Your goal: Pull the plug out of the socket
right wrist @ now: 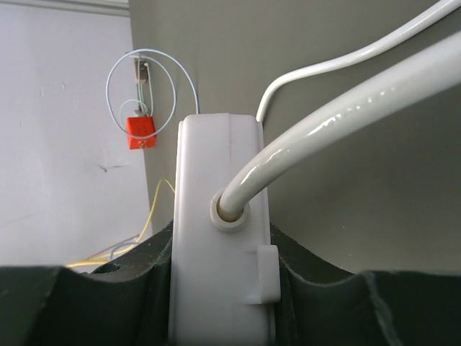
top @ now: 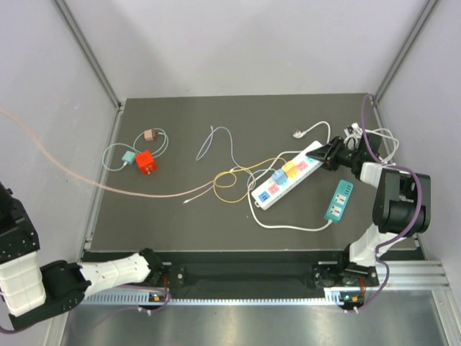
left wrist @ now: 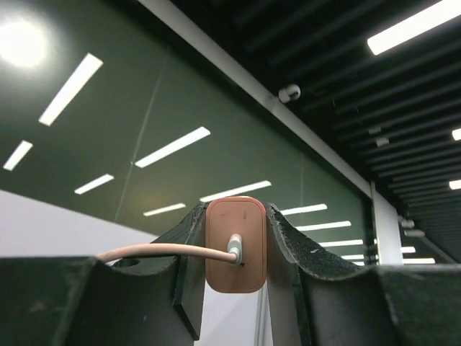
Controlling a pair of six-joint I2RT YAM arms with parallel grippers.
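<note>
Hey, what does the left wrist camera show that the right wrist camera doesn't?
Only the left wrist view: the left gripper shut on a pink plug, its pink cable leading off left, against ceiling lights.
Only the right wrist view: the right gripper clamped on the end of the white power strip, its thick white cord running up right, and an orange adapter farther off on the table.
Both: dark fingers closed on a corded thing, seen from close behind.
</note>
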